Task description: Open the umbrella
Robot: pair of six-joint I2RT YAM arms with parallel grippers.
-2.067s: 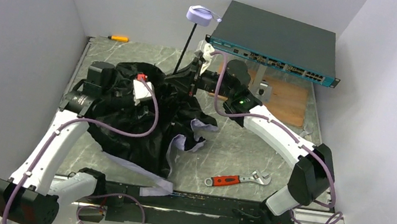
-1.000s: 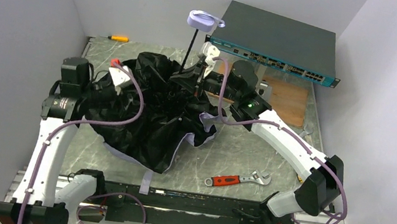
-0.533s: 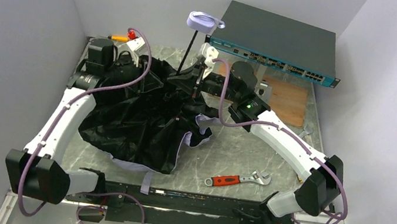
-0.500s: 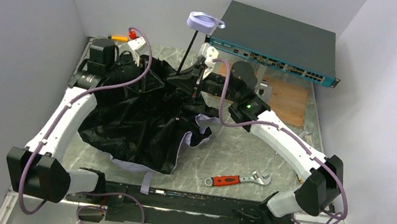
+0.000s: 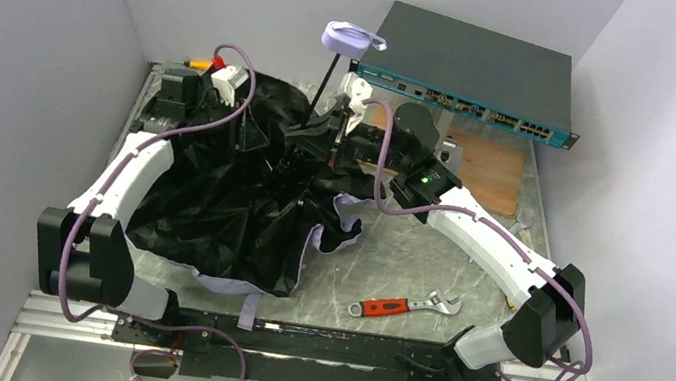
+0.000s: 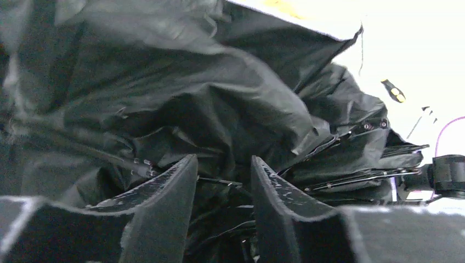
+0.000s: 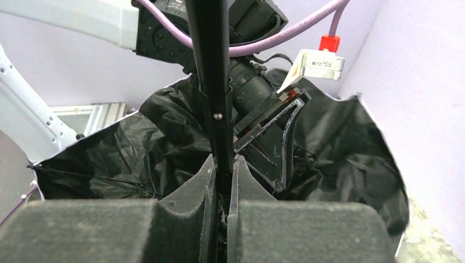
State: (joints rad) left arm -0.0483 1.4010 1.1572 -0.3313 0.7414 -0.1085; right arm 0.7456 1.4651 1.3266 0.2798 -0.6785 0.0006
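The umbrella lies half spread on the table, its black canopy [image 5: 231, 200] crumpled with a pale lavender edge at the front. Its thin black shaft [image 5: 322, 87] rises to the lavender handle [image 5: 344, 36] at the back. My right gripper [image 5: 330, 137] is shut on the shaft [image 7: 211, 66] near the hub, with both fingers [image 7: 194, 189] pressed against it. My left gripper [image 5: 244, 131] reaches into the back left of the canopy. In the left wrist view it [image 6: 224, 175] is open, with black fabric [image 6: 164, 82] and thin metal ribs [image 6: 351, 178] in front of and between the fingers.
A grey network switch [image 5: 473, 69] stands on a wooden board [image 5: 488, 173] at the back right. A red-handled wrench [image 5: 403, 306] lies at the front right. A yellow screwdriver [image 5: 199, 64] lies at the back left. Grey walls close in on three sides.
My left arm has moved a little further back, and the canopy has spread wider toward the back. The right gripper has stayed shut on the shaft.
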